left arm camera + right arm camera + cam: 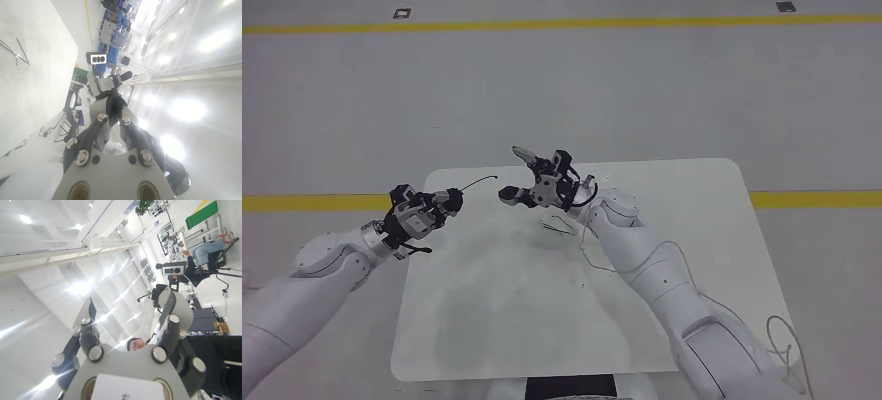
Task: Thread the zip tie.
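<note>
Pinching the zip tie (478, 183), the left claw (454, 200) is hovering at nine o'clock from the spread right claw (512, 175)

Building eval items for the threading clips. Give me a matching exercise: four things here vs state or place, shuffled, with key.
Things:
1. left gripper
2. right gripper
3. zip tie
4. loose ties

States or places:
A. lying on the table
B. open, nothing in it
C. shut on the zip tie
D. held above the table, free end pointing at the right gripper

Pairs: 1-C, 2-B, 3-D, 4-A
</note>
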Available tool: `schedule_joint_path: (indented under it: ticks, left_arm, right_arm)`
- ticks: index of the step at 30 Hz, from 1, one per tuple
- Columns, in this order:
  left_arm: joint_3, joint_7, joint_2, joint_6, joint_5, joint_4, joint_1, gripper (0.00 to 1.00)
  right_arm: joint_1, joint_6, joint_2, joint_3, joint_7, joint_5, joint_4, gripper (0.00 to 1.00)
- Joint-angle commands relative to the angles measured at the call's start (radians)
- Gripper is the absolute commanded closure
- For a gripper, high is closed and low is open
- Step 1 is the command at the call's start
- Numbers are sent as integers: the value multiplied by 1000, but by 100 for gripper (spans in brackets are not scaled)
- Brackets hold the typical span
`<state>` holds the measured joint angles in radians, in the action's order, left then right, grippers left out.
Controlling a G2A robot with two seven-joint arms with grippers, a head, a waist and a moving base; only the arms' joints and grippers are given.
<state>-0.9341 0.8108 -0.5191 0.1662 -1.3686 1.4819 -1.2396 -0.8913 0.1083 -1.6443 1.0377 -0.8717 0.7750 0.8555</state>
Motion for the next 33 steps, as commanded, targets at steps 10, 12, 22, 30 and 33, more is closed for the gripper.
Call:
schedule_joint_path:
  ticks: [10,12,22,30,33]
  left_arm:
    - [0,0,0,0,0,0,0,100]
    - [0,0,0,0,0,0,0,100]
    - [0,0,0,0,0,0,0,100]
    - [0,0,0,0,0,0,0,100]
    - [0,0,0,0,0,0,0,100]
  right_arm:
    - [14,-11,-15,-36,7,14,-29,89]
    - [17,-10,-16,-40,7,16,-34,89]
    - [25,-30,-19,-46,0,14,-49,88]
    - [25,-40,-20,-46,-4,14,-54,92]
    - [26,-42,-19,-46,-7,13,-56,90]
